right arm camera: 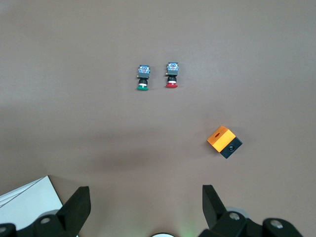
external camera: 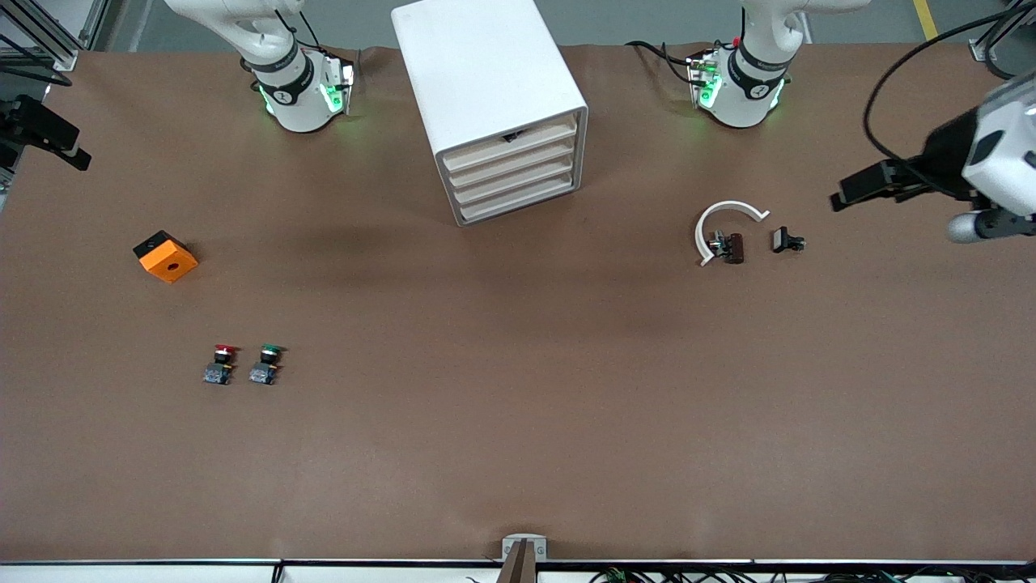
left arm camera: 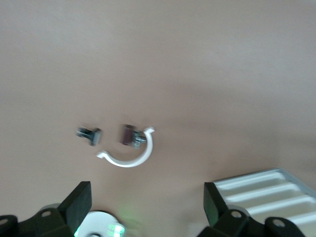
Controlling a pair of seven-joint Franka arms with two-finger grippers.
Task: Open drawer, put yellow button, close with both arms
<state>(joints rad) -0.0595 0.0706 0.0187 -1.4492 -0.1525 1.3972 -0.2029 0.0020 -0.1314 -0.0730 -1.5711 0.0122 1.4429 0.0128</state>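
While the left arm moves and the right waits, both up high, the drawer (external camera: 511, 146) sits shut, cream-fronted, topmost of four in the white cabinet (external camera: 486, 73). Left gripper (left arm camera: 145, 210) and right gripper (right arm camera: 145, 207) fingers spread, holding nothing.

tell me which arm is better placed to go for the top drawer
Left, probably. The drawer fronts angle toward the left arm's end of the table, and the left wrist view shows them past the open left tool. The right tool, open too, sees only a plain corner of the cabinet.

Orange cube (external camera: 166, 257) — red button (external camera: 220, 364) beside green button (external camera: 265, 364).
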